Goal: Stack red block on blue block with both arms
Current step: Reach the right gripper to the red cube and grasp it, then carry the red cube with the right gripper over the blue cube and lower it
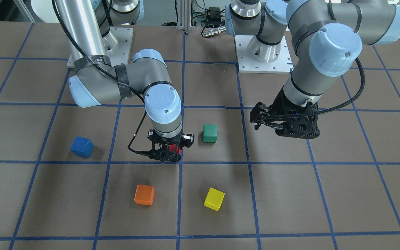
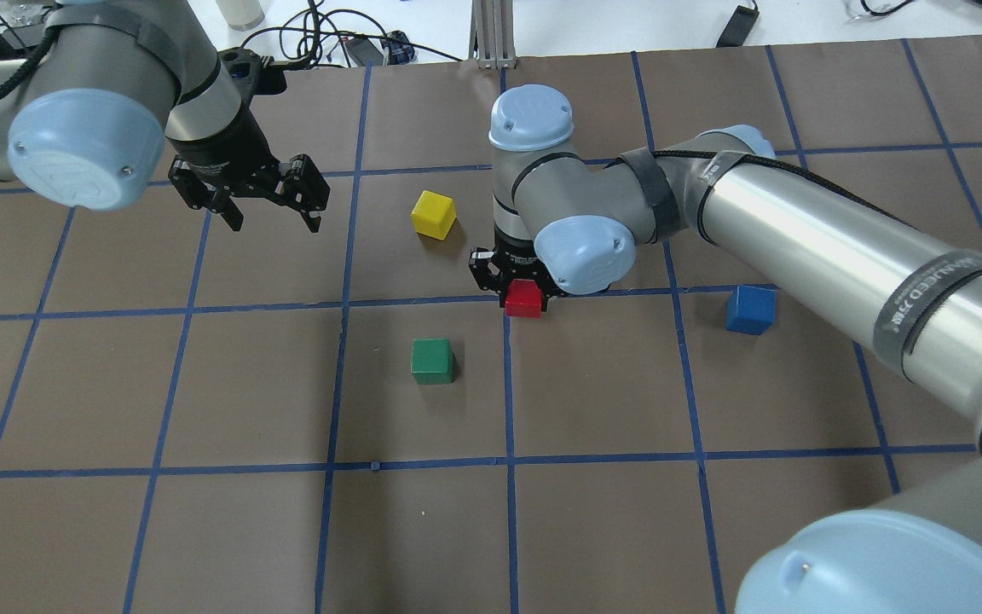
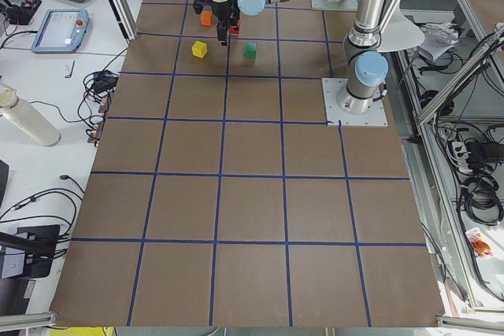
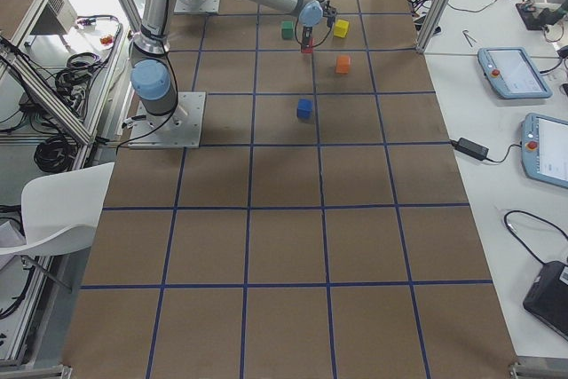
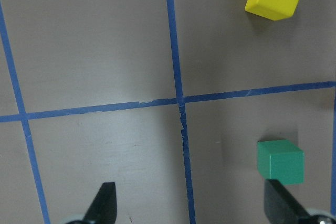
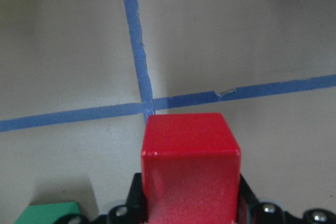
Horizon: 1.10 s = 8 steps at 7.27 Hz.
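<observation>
Brown paper marked into squares by blue tape covers the bench [image 2: 201, 529], and white work desks with cables and tablets flank it in the two side views.

In the overhead view the right arm [image 2: 798, 230] comes in from the lower right corner and reaches up and left to the middle of the frame, its wrist turned straight down. The left arm [image 2: 73, 119] fills the upper left corner and hangs above the bench.

The right gripper [image 2: 518, 277] sits at the centre of that view, over a crossing of the tape lines. Its jaws are closed against the sides of the red block [image 6: 190, 171], which fills the lower middle of the right wrist view. The cube is raised off the paper.

The left gripper [image 2: 274, 209] is spread wide with nothing in it. In the left wrist view its two fingers [image 5: 105, 203] stand far apart at the bottom edge, with only bare paper and tape between them.

The blue block [image 2: 750, 309] lies alone at right of centre in the overhead view, well apart from the red one. The green block [image 2: 432, 361] lies below and left of the red block, and the yellow block [image 2: 434, 214] above and left of it. The orange block [image 1: 144, 194] shows at lower centre-left of the front-facing view, near the yellow one.
</observation>
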Tool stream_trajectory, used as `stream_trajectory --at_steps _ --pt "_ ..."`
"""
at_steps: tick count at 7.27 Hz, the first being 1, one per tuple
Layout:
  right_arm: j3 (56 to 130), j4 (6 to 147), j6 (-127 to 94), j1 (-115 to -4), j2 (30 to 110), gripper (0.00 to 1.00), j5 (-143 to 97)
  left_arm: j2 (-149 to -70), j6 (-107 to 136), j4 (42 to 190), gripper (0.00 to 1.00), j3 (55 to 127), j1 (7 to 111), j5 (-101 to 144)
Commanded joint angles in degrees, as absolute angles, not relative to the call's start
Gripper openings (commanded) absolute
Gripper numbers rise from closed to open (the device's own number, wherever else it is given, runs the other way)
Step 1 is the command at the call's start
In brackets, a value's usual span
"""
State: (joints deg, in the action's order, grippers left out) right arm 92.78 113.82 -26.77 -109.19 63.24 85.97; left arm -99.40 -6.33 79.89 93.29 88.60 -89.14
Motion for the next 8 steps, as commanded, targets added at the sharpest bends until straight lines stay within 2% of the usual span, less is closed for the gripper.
stream_trajectory --at_steps 1,3,8 --pt "87.4 105.7 -24.2 -106.5 64.9 0.00 87.4 -99.4 -6.3 79.9 1.00 93.3 88.6 -89.1" --pt "83.4 98.4 -17.3 -100.8 67.0 0.00 90.0 -99.4 -6.3 79.8 1.00 93.1 88.6 -89.1" --pt "85.3 94.8 0.2 -85.7 69.5 0.00 90.9 -99.5 -6.0 79.9 1.00 93.4 88.7 -89.2"
